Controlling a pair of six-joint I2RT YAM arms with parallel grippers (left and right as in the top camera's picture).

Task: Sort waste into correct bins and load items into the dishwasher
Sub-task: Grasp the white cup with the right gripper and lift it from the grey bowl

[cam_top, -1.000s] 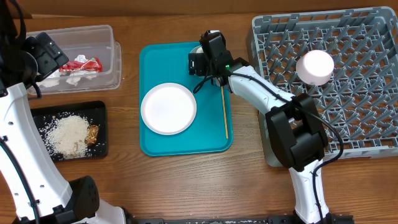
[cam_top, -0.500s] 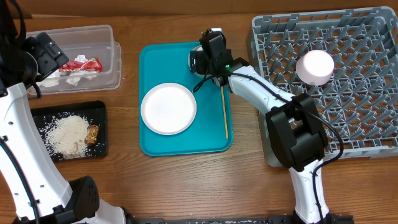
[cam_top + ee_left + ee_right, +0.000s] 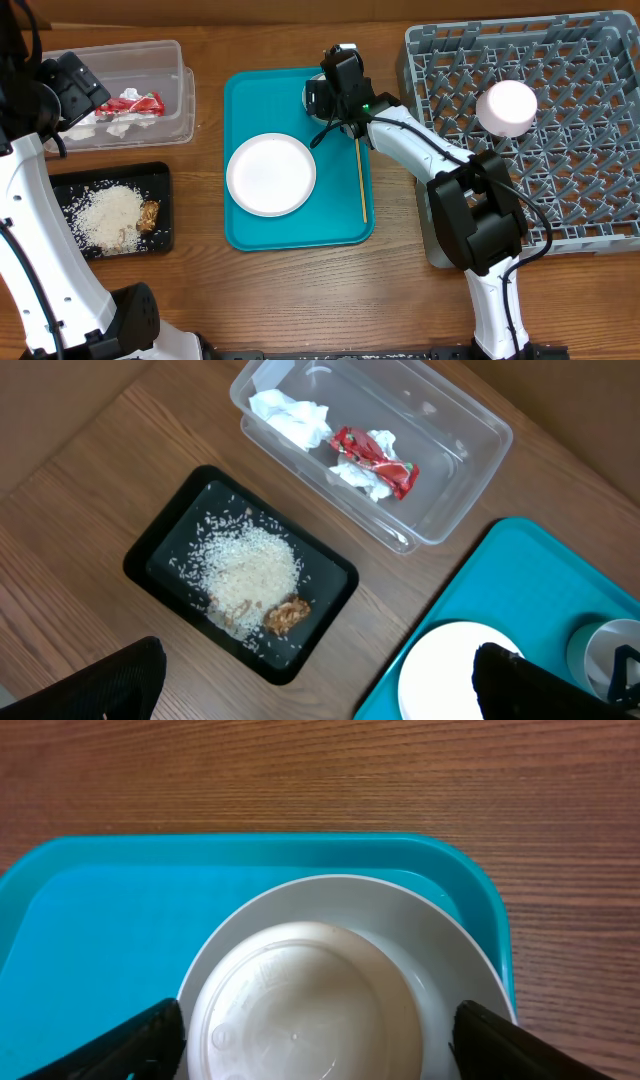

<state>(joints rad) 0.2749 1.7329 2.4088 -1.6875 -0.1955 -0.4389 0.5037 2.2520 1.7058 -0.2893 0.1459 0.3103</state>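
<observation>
A white cup (image 3: 310, 1000) stands upright at the far end of the teal tray (image 3: 250, 95); in the overhead view it (image 3: 313, 95) is mostly hidden under my right gripper (image 3: 320, 100). My right gripper (image 3: 335, 1055) is open, one finger on each side of the cup, not closed on it. A white plate (image 3: 271, 174) and a wooden chopstick (image 3: 361, 180) lie on the tray. My left gripper (image 3: 320, 700) is open and empty, high above the black tray of rice (image 3: 240, 570) and the clear bin (image 3: 440, 490).
The grey dishwasher rack (image 3: 560, 170) stands at the right with a white bowl (image 3: 506, 107) in it. The clear bin (image 3: 150, 60) holds a red wrapper and crumpled tissue. The black tray (image 3: 70, 190) holds rice and a brown scrap.
My right gripper has shifted a little toward the far edge of the tray, over the cup. The left arm has not moved.
</observation>
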